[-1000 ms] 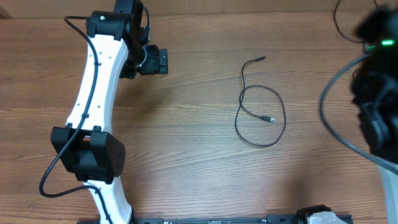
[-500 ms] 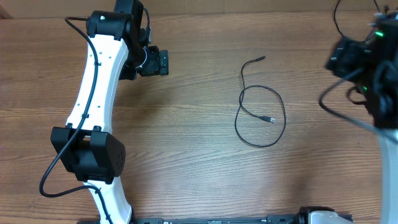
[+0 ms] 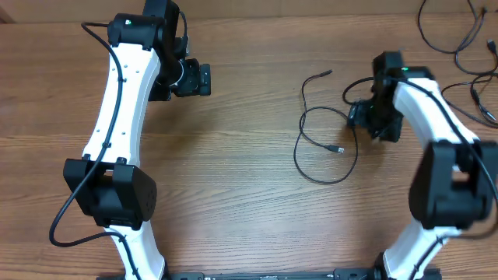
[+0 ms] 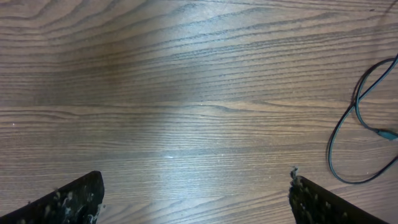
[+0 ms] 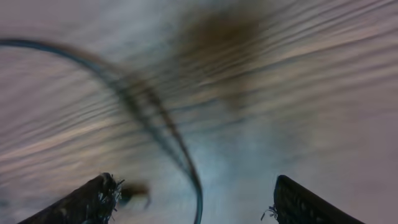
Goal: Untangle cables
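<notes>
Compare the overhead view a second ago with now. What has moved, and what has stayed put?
The right arm swung in from the right edge of the table; the right gripper now hovers open and empty by the right side of the looped cable. The left arm, left gripper and looped cable stayed put.
</notes>
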Action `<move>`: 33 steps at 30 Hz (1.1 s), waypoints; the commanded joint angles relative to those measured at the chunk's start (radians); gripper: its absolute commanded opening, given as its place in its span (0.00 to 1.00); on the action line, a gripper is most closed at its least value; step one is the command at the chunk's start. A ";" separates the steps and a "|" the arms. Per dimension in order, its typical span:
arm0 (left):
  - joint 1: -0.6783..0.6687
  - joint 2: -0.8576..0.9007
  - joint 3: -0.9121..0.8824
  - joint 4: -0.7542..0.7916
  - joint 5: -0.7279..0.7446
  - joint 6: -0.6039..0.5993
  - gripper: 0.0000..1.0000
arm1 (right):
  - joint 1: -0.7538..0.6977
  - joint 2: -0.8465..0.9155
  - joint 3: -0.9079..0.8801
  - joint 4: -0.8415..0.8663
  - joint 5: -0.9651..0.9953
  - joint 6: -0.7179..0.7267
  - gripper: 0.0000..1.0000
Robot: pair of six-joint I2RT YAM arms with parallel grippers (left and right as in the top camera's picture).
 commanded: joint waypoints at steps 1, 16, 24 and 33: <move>-0.002 0.007 0.021 -0.005 0.012 0.019 0.94 | -0.002 0.077 -0.011 0.022 -0.010 -0.006 0.72; -0.002 0.007 0.021 -0.002 0.012 0.011 0.95 | 0.013 0.115 -0.063 0.208 -0.163 -0.402 0.22; -0.002 0.007 0.021 -0.002 0.012 0.011 0.95 | 0.013 0.109 -0.077 0.220 -0.163 -0.391 0.04; -0.002 0.007 0.021 -0.018 0.011 0.011 0.95 | 0.011 0.005 0.311 -0.043 -0.090 -0.251 0.04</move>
